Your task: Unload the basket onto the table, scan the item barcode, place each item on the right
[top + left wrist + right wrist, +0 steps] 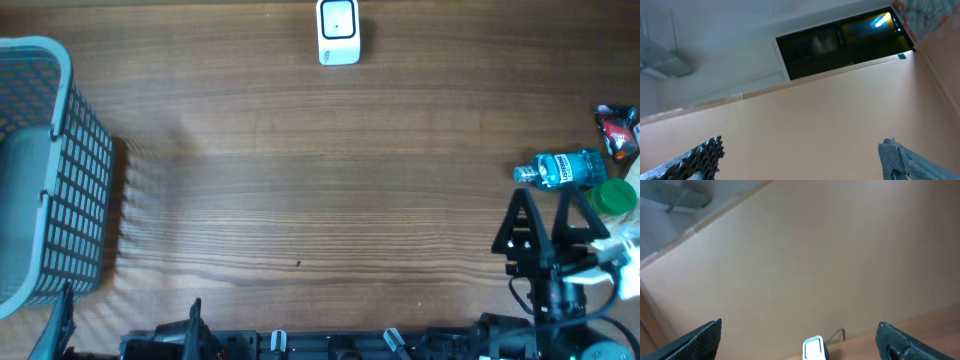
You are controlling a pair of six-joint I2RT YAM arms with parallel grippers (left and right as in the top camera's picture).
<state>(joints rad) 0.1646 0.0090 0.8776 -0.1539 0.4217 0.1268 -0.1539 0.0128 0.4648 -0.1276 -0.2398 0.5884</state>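
Right fingers [519, 228] sit under the overhead camera: two dark prongs spread as wide as they go, gripping nothing, tips pointing away from me at the bench's right side. Just beyond them, not touching, the blue mouthwash bottle [562, 168] lies on its side. Its long axis runs across the bench, with the white cap toward my left and a little nearer me than the base. A green round thing [612, 197] sits just beside the bottle on its near side. A red and black packet [617, 130] lies beyond it at the right edge. The white scanner [338, 32] stands at the far edge near the middle, well apart from the bottle; my right wrist camera catches it low between the prongs. A blue-grey mesh basket [60, 170] fills the left end. The bench [300, 180] is brown wood grain. Pale walls rise behind, and the left wrist view shows a dark panel high up. Left fingers [702, 157] gape fully too, empty, with that arm tucked at the near edge and tilted upward.
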